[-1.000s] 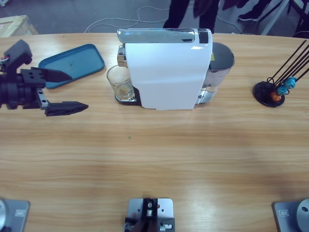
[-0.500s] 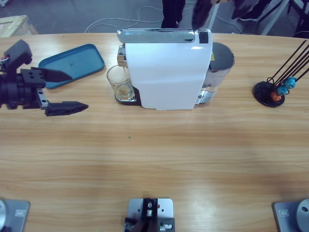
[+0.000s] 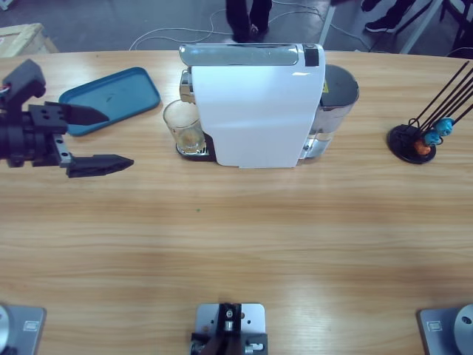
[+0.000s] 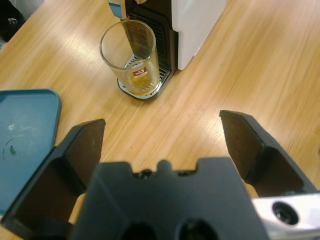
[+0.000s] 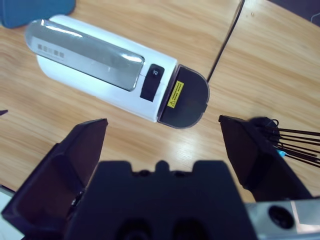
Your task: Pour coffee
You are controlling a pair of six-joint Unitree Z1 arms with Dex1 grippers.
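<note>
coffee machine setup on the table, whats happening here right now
A white coffee machine stands on the long wooden table with a clear glass tumbler under its spout, holding a shallow layer of pale brown coffee. The left gripper is open beside a blue plastic tray, pointed at the tumbler but apart from it. The right gripper is open high above the machine. Nothing is held.

We see a long wooden table [image 3: 244,244] with a pale, streaked grain. On it, toward the far edge, stands a white coffee machine [image 3: 255,107]. A blue tray [image 3: 111,100] lies flat beside the machine, near the far edge. A black capsule stand [image 3: 414,143] with thin black rods sits well apart from the machine on its other side.
</note>
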